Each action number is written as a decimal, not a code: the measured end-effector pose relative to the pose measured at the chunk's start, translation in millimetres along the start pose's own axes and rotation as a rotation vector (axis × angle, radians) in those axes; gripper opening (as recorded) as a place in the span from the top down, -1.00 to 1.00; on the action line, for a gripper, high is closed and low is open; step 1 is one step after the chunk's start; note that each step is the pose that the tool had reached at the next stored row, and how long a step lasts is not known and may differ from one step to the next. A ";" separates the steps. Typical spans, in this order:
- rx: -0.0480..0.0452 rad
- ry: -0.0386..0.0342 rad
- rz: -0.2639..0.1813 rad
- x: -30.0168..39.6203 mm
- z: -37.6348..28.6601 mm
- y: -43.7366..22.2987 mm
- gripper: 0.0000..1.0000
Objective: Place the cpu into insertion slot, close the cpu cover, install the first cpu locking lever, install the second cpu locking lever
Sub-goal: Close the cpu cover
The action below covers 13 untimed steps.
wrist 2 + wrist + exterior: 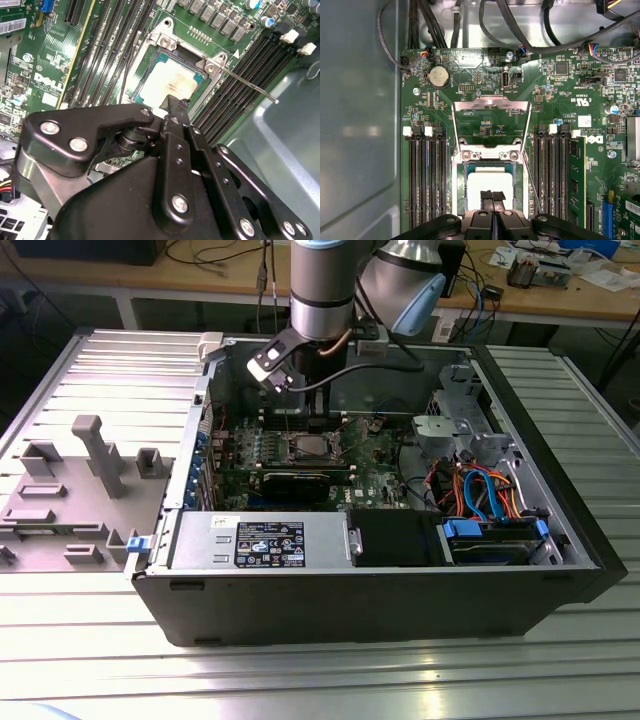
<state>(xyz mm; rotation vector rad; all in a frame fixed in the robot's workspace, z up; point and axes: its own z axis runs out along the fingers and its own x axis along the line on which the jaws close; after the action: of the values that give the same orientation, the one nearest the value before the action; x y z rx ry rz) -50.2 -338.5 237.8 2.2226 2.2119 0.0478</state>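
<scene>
Table (90,660): silvery metal top w/ long ribbed slats; glare patches on the near slats.
Under gripper (492,196): black PC case (350,605), lying on its side w/ open side up, flat on the slats. Gripper sits inside its walls.
Well apart from gripper, twd exterior view's left: grey plastic fixture (70,495), low base w/ several upright blocks & one taller post.
Contact: case & fixture both rest directly on the slats. Fixture edge is just beside the case wall; can't tell if they touch.
Bench (210,275): tan wood top, beyond gripper, behind the table; cables (215,252) & small items on it.
</scene>
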 end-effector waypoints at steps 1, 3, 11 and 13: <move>0.0000 0.0000 0.000 0.0 -0.4 0.0 0.79; 0.0000 0.0000 0.000 0.0 -1.4 0.0 0.79; -0.0001 0.0003 0.000 0.1 -4.5 0.1 0.79; 0.0000 0.0000 0.000 0.1 -4.7 0.1 0.79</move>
<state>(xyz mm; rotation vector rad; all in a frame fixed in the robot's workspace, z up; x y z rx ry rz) -50.2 -338.5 242.5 2.2225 2.2118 0.0478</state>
